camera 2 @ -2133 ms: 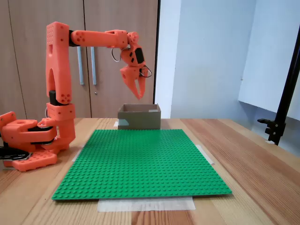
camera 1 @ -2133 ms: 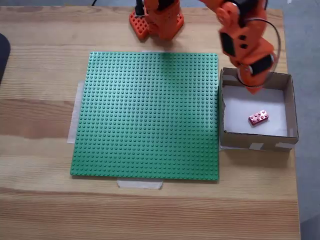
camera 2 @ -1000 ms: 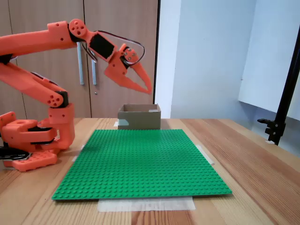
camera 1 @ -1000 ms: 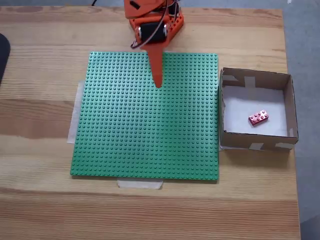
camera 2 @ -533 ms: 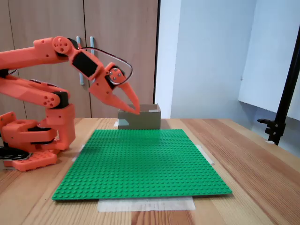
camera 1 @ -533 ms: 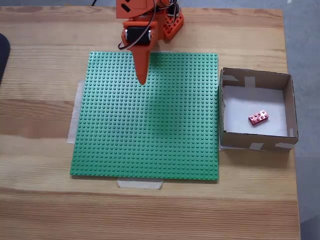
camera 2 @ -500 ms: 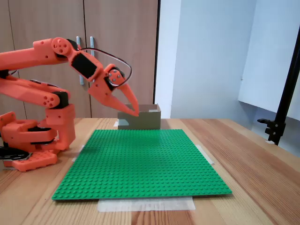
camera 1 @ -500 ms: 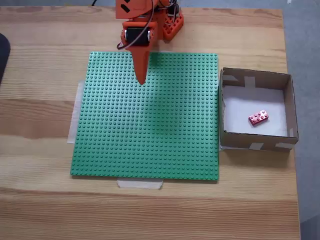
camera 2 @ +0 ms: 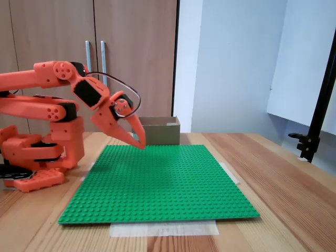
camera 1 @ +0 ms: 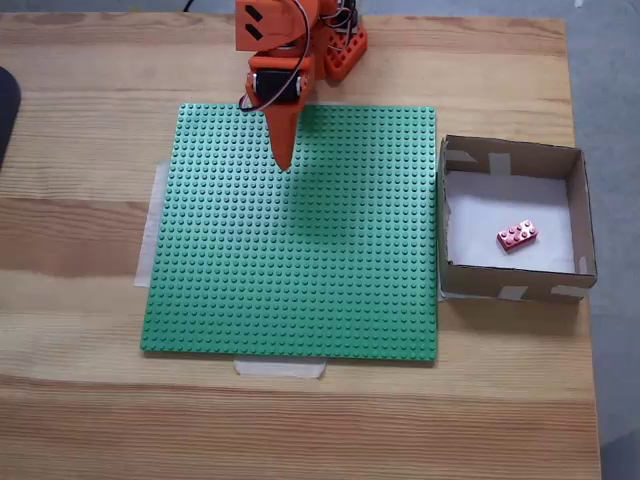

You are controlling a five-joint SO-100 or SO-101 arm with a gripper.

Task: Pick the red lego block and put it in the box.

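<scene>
Red lego block (camera 1: 517,235) lying studs-up and slightly askew on the white floor of the box (camera 1: 580,215), nearer the right wall as the top-down fixed view shows it, clear of all four walls. Box standing on the wooden table (camera 1: 80,150) just beside the right edge of the green baseplate (camera 1: 300,260); pale tape strips visible on its rim and front wall. Baseplate itself fixed to the table by tape strips (camera 1: 280,368) at its near and left edges.

From the low side fixed view, box (camera 2: 160,131) seen only as a brown outer wall beyond the far edge of the baseplate (camera 2: 157,184), its interior and the block hidden (the top-down view alone confirms the block inside). Cupboard doors (camera 2: 63,31) and a black stand (camera 2: 315,121) at the right also seen from this side.

Gripper (camera 1: 282,160) over the far part of the baseplate, well apart from the box, holding nothing. In the side view, gripper (camera 2: 140,144) pointing down and forward, tips a few centimetres above the studs, jaws drawn together to a single point. Arm (camera 2: 47,92) folded low, upper links nearly level above the orange base (camera 2: 31,163), a loop of black cable at the wrist.
</scene>
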